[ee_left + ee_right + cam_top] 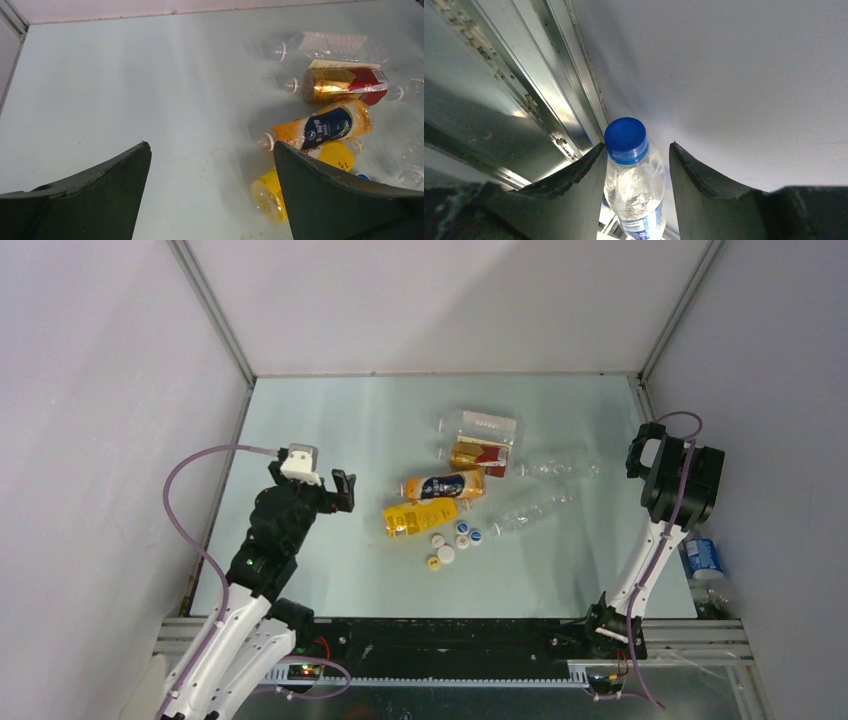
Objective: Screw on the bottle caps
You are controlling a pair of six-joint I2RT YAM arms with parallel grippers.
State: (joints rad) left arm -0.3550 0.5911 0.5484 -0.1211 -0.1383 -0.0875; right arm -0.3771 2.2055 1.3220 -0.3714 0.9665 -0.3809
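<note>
Several bottles lie uncapped mid-table: a clear one, a gold-and-red one, an orange one with a dark-blue label, a yellow one and two more clear ones. Loose bottle caps in white, blue and yellow sit just in front of them. My left gripper hovers open and empty to their left. In the right wrist view my right gripper has a clear blue-label bottle with a blue cap screwed on between its fingers. The left finger lies along it and a gap shows on the right.
The capped bottle rests off the table's right edge beside the right arm, between the metal frame rail and the grey wall. Walls enclose the table on three sides. The yellow bottle lies just past my left gripper's right finger.
</note>
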